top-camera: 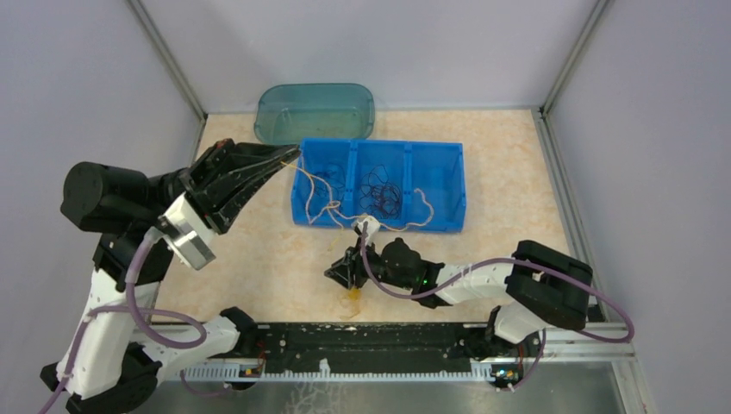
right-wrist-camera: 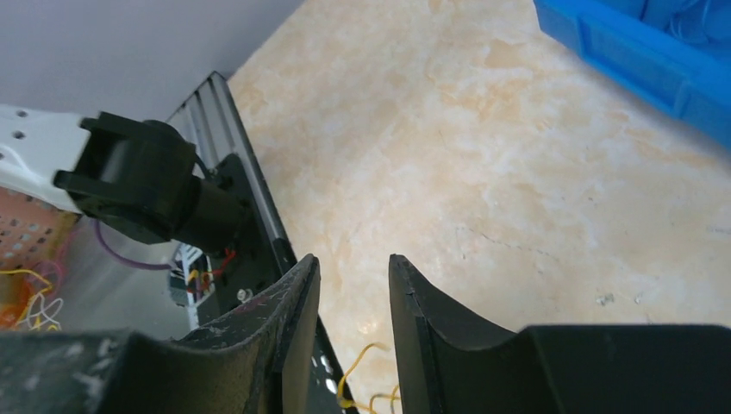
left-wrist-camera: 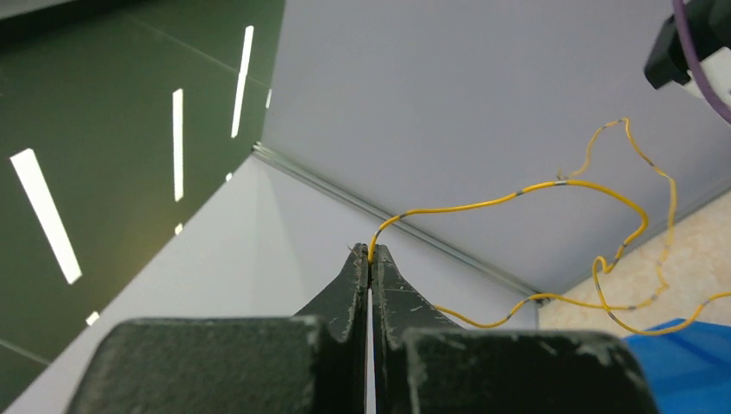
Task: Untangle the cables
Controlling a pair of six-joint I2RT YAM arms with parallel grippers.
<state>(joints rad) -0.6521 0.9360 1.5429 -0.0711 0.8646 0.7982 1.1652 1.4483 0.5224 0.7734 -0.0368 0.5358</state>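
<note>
Left gripper [left-wrist-camera: 370,252] pinched on yellow cable [left-wrist-camera: 560,184]. Right gripper [right-wrist-camera: 352,289] part open, empty. Lift slowly to avoid snagging blue bin [top-camera: 448,185].

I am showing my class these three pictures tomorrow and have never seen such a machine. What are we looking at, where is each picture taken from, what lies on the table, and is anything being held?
These are two robot arms bolted at the table's near edge. The wide picture looks down from above and behind them; the other two come from cameras on the wrists, each looking along its own gripper. On the table stand a blue bin with three compartments holding dark tangled cables, and behind it a teal tub. The left gripper is shut on one end of a yellow cable, lifted so that it trails back to the bin. The right gripper hangs low over the table, its jaws apart and nothing between them; some yellow cable lies below it.
</note>
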